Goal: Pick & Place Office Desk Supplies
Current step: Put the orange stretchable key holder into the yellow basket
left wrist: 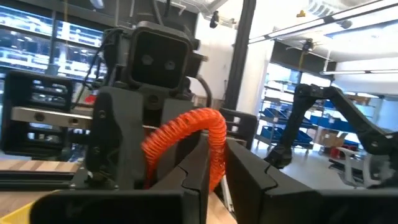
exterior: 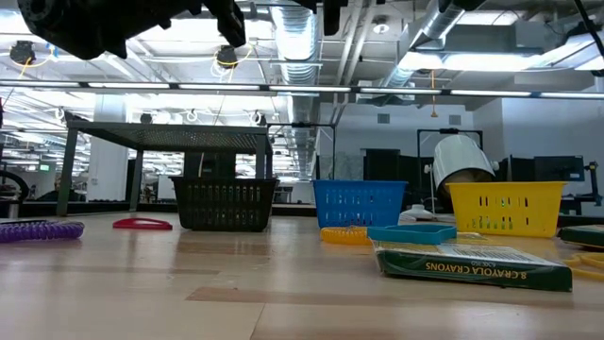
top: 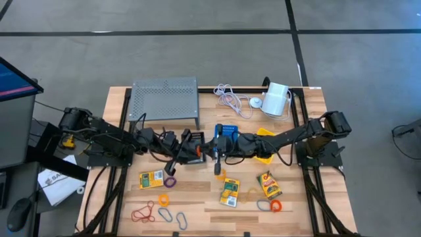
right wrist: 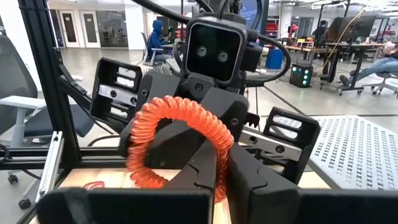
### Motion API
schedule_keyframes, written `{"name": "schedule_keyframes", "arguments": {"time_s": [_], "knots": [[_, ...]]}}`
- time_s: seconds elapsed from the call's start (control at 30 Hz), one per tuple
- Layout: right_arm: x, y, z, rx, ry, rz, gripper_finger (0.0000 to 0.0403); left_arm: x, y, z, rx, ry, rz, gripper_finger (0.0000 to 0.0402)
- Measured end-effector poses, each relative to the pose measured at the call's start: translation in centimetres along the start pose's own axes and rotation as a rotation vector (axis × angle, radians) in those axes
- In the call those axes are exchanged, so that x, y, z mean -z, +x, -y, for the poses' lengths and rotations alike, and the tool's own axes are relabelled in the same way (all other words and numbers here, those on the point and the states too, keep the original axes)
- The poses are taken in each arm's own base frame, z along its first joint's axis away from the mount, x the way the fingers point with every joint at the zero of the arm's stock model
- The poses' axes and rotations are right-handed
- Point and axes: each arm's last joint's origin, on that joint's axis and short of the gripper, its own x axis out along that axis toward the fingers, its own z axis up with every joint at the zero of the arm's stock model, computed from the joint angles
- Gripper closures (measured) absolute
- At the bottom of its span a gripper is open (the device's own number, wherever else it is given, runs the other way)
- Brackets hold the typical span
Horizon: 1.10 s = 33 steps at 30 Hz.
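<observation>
1. In the middle of the high view we see the left gripper (top: 195, 150) and the right gripper (top: 212, 150) meeting tip to tip above the table (top: 197, 197).
2. In the right wrist view the right gripper (right wrist: 222, 180) has its fingers pressed together on an orange coiled loop (right wrist: 180, 140), with the other arm's gripper facing it just behind the loop.
3. In the left wrist view the left gripper (left wrist: 214, 174) also pinches the orange coiled loop (left wrist: 189, 134) between nearly closed fingers, so both grippers hold the same loop.
4. Just behind the grippers in the high view sit a black bin (top: 191, 137), a blue bin (top: 227, 131) and, to the right of centre, a yellow bin (top: 264, 133).
5. Three yellow card packets lie in the lower half of the high view: one at left (top: 151, 178), one at centre (top: 229, 191) and one at right (top: 269, 185).
6. More loops are scattered at the bottom: a red loop (top: 143, 213), a purple loop (top: 170, 181) and an orange loop (top: 276, 206).
</observation>
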Motion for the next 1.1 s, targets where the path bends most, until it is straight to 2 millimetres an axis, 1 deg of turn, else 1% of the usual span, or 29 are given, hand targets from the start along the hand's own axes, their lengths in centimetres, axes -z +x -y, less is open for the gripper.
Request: {"name": "schedule_keyframes", "arguments": {"time_s": [0.33, 0.53, 0.67, 0.77, 0.87, 1.0, 1.1], "knots": [[-0.2, -0.1, 0.0, 0.003, 0.002, -0.004, 0.0399, 0.0, 0.0, 0.0, -0.003, -0.003, 0.000, 0.0283], [-1.7, -1.1, 0.3, 0.004, -0.004, 0.005, 0.0401, 0.0, 0.0, 0.0, -0.003, -0.007, 0.000, 0.0237], [-3.0, -2.1, 0.6, 0.008, -0.010, -0.009, 0.0401, -0.1, 0.0, 0.0, -0.004, -0.007, 0.001, 0.0217], [-3.4, -3.0, 0.9, 0.036, -0.047, -0.071, 0.0401, -0.1, 0.0, 0.0, -0.004, -0.005, 0.005, 0.0210], [-4.2, -4.3, 1.4, 0.062, -0.045, -0.126, 0.0401, -0.7, -0.1, 0.2, 0.003, 0.001, 0.027, 0.0210], [-5.5, -6.5, 2.1, 0.081, -0.032, -0.190, 0.0401, -1.1, -0.8, 0.4, 0.007, 0.011, 0.013, 0.0216], [-6.3, -8.7, 2.8, 0.140, -0.022, -0.269, 0.0401, -1.6, -1.8, 0.6, -0.001, 0.011, -0.017, 0.0222]]}}
